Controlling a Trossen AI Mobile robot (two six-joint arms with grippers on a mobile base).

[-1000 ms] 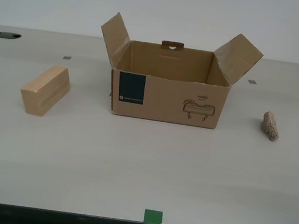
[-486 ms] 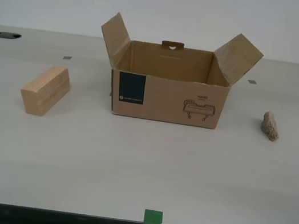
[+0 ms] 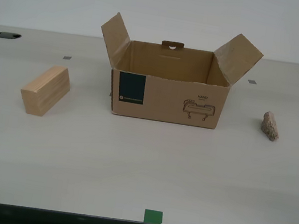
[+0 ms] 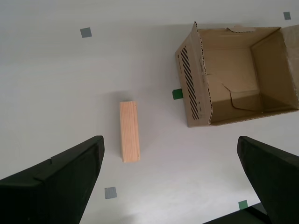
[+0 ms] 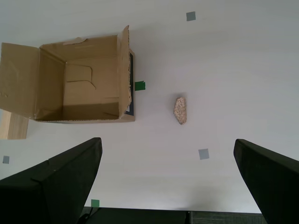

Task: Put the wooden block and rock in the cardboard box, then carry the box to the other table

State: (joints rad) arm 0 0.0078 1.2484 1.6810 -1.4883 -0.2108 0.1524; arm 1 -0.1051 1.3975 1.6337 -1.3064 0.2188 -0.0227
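Only the finger ends of my body show, and only in the two wrist views. My first gripper (image 5: 170, 179) shows as two matte black, smooth, wedge-shaped plastic fingers (image 5: 51, 184), each broad with a slanted flat tip. My second gripper (image 4: 170, 179) has the same pair of black fingers (image 4: 53, 182); one carries a faint moulded step line along its upper face. No cables, screws or markings can be made out.

Bare table (image 3: 128, 166) surrounds wooden block (image 3: 45, 90), open cardboard box (image 3: 167, 92), rock (image 3: 270, 126).
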